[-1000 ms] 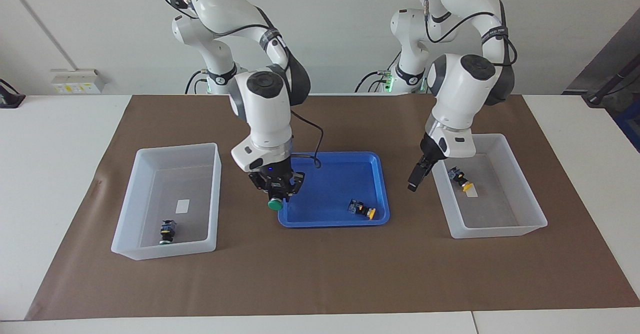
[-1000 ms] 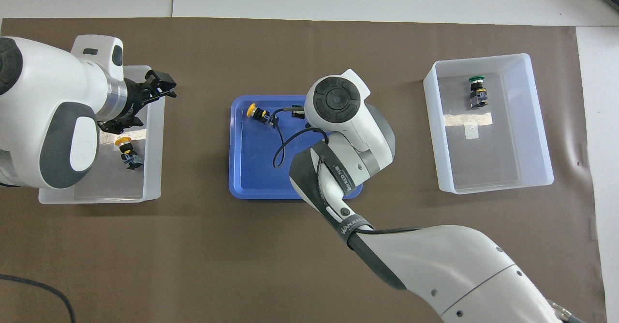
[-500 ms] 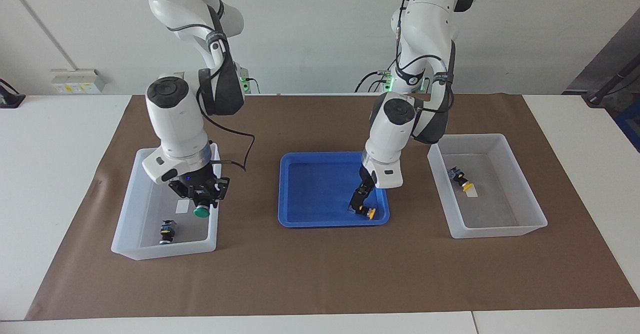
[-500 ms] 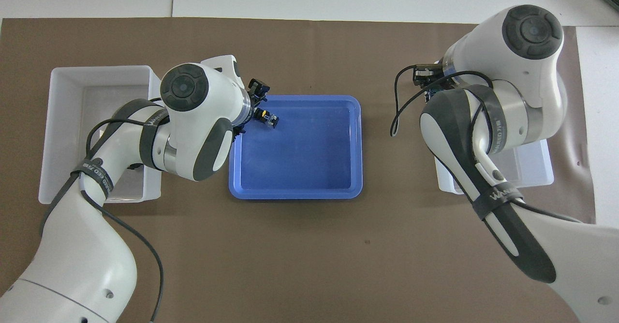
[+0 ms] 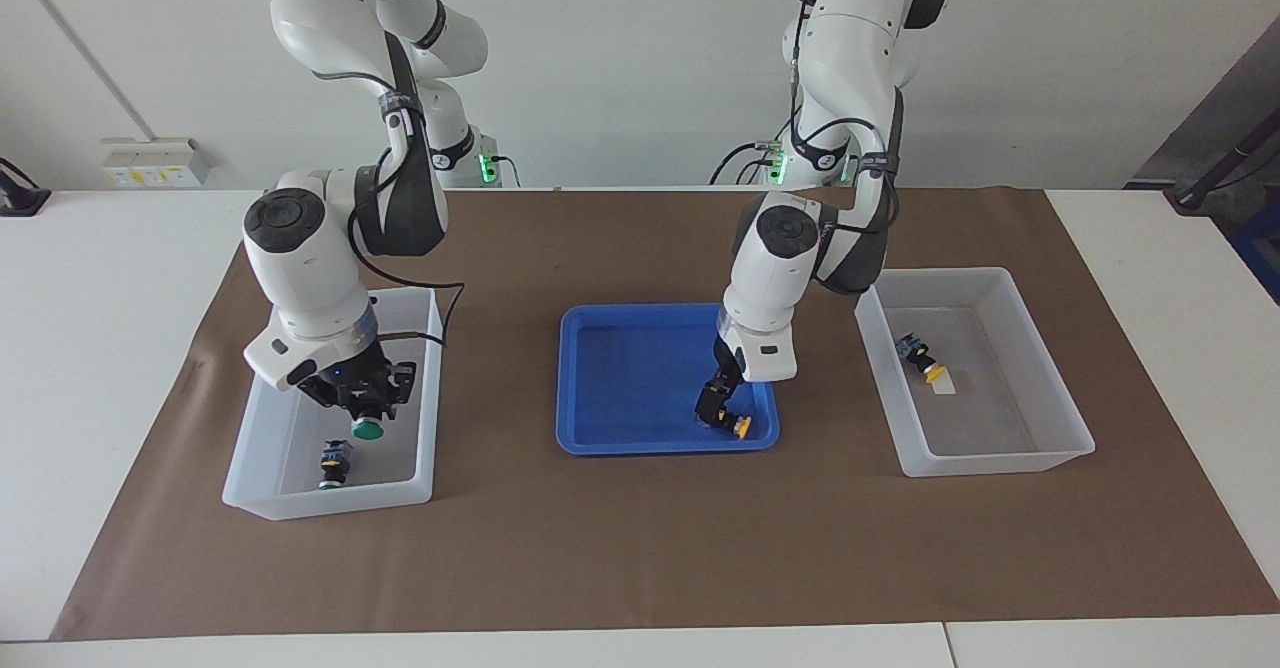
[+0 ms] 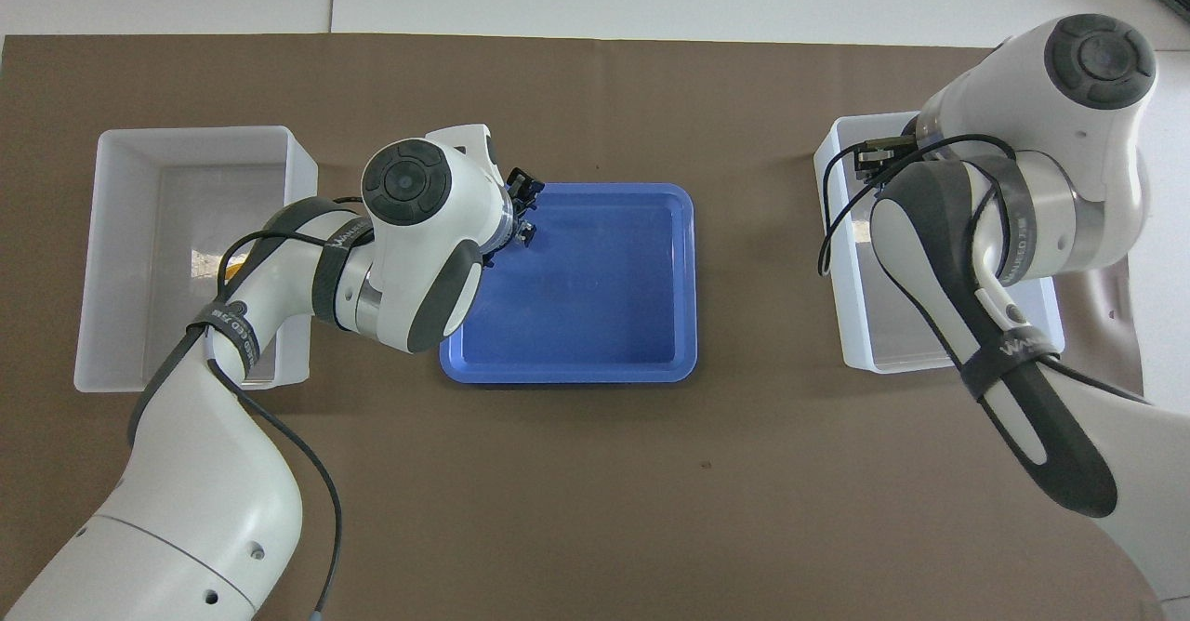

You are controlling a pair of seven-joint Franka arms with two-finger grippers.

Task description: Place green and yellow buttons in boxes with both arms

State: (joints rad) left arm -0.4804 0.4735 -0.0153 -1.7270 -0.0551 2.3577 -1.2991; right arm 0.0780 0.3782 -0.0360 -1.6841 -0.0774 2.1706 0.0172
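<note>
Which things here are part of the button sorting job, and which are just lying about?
Job: green button in right pincer; green button in box; yellow button in tray at left pincer; yellow button in other box.
Lying about: paper mat, wall sockets.

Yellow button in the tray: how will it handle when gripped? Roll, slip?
Likely rigid: the yellow button looks like a hard blocky body with a round cap. Lying on its side, it might roll a little on the cap if nudged. Probably light: the right gripper holds a similar green button aloft.
</note>
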